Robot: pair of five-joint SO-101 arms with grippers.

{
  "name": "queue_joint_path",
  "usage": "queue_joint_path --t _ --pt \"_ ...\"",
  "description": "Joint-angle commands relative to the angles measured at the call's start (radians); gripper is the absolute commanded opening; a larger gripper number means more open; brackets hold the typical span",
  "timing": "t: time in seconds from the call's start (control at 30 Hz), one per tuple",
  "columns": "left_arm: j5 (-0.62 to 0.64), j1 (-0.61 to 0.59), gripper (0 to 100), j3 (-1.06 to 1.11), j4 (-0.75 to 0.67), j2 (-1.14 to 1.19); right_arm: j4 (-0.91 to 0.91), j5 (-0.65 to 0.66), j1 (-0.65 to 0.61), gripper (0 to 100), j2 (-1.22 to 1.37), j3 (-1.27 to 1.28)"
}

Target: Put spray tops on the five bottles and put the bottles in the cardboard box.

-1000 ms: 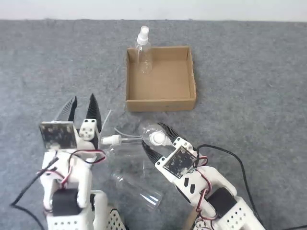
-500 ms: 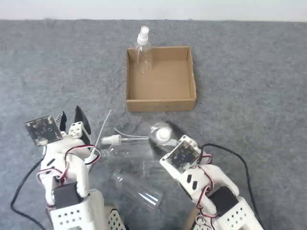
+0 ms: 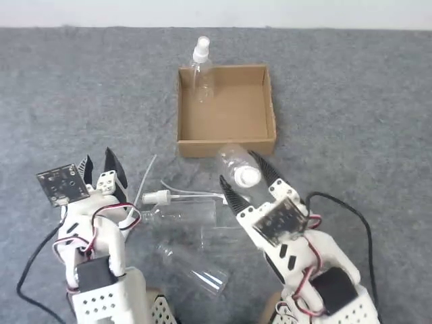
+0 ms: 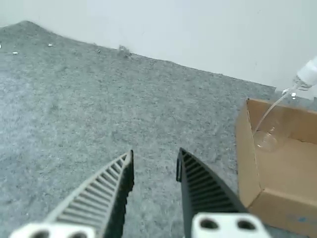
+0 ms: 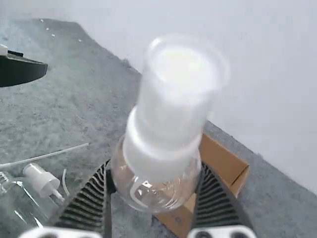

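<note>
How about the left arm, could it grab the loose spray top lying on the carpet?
Probably yes. The left gripper is open and empty, and the spray top lies close beside it on the carpet, with nothing between them.

Setting: we record a robotics lab test bench. Evidence: grey felt-like mat [image 3: 351, 101] under and around the cardboard box [image 3: 226, 111]; bare white wall [image 3: 304, 12] behind the box; left arm [image 3: 94, 270] and right arm [image 3: 317, 270] in front of the box, white plastic shells, bare circuit boards [image 3: 62, 185], loose red and black wiring [image 3: 332, 196].
</note>
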Motion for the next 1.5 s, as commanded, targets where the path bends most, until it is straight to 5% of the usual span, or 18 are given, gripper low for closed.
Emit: queue_joint_path --t 0.0,0.6,1.47 --pt "0.005 -0.003 14 -0.012 -0.035 -0.015 -0.051 0.025 0.015 0.6 0.157 -0.176" --pt "0.005 -0.005 14 -0.010 -0.034 -0.015 -0.294 0.018 0.018 0.6 0.865 -0.506" --pt "-0.029 -0.006 14 -0.002 -0.037 -0.015 -0.298 -0.137 0.094 0.6 1.698 -1.178"
